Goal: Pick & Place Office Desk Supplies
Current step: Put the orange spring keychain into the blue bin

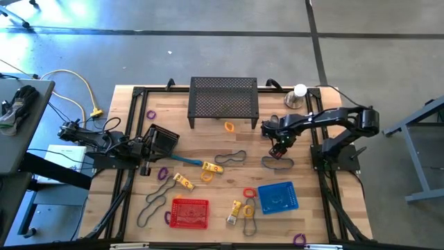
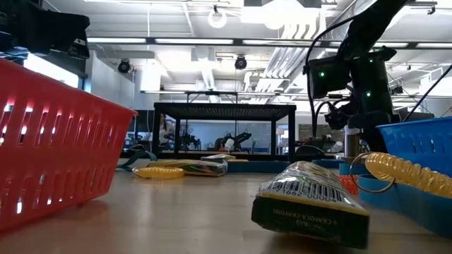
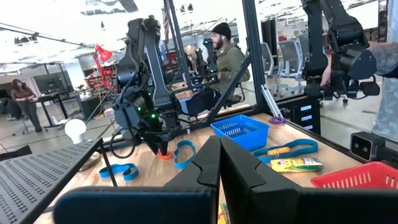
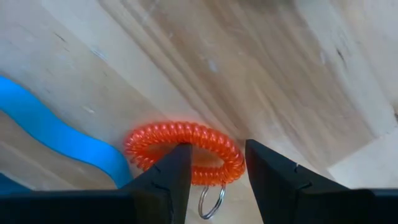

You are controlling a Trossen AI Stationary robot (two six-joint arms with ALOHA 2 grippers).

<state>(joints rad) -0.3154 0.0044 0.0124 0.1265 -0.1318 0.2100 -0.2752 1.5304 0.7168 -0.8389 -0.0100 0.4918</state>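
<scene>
A red coil ring (image 4: 186, 149) with a small metal key ring lies flat on the wooden table next to a blue band loop (image 4: 56, 130). My right gripper (image 4: 214, 168) is open, low over the ring and pointing down. One finger stands over the ring's hole and the other outside its end. The same gripper (image 1: 279, 147) shows right of the table's middle in the high view. My left gripper (image 3: 219, 165) is shut and empty, level above the table's left side (image 1: 161, 139). My right gripper has the end of the coil ring (image 4: 230, 158) between its open fingers, coming from above. The ring lies flat on the table. I cannot tell whether a finger touches it.
A black mesh stand (image 1: 223, 101) and a silver cone with a white ball (image 1: 297, 96) stand at the far edge. A red basket (image 1: 189, 212) and a blue basket (image 1: 278, 196) sit near the front. Band loops, yellow boxes and small rings lie scattered. People show beyond the table.
</scene>
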